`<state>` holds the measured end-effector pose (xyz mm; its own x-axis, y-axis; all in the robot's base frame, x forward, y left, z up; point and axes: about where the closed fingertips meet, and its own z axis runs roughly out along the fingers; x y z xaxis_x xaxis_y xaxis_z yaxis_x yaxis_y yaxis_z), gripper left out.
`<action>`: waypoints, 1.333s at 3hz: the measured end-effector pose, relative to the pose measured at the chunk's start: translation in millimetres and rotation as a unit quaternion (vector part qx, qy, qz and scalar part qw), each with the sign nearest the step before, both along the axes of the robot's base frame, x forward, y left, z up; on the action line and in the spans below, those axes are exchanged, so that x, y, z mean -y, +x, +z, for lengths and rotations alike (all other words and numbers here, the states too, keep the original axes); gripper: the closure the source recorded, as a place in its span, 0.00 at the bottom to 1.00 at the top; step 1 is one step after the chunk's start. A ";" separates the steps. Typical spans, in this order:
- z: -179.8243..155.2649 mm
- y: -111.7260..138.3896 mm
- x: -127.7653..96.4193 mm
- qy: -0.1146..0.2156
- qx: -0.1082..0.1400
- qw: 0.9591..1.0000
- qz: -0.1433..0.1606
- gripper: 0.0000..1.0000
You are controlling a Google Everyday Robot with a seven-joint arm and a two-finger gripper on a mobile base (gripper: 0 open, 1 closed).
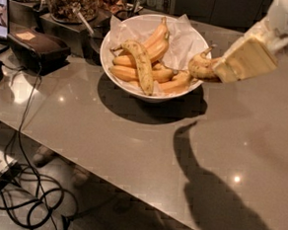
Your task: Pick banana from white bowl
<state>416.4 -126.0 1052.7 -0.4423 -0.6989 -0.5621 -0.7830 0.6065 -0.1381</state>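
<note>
The white bowl stands on the grey counter, lined with crumpled white paper and holding several bananas. My gripper is at the bowl's right rim, shut on the curved brown-speckled banana, which hangs lifted just above and outside the rim with its dark stem pointing up. A longer, straighter speckled banana lies across the smooth orange-yellow ones inside the bowl.
Glass jars of nuts stand behind the bowl at the back left. A dark box and cables lie at the left. The counter's front edge runs diagonally, with the floor and more cables below.
</note>
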 end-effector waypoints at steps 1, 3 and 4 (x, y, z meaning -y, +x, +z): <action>17.8 -37.5 11.6 0.029 0.018 0.999 -0.015 1.00; 6.7 -36.6 -0.6 0.055 0.000 0.998 0.010 1.00; -15.3 -28.6 -18.7 0.082 -0.043 0.994 0.054 1.00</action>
<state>387.9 -107.3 1037.4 -0.4206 -0.6474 -0.6355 -0.8495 0.5269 0.0255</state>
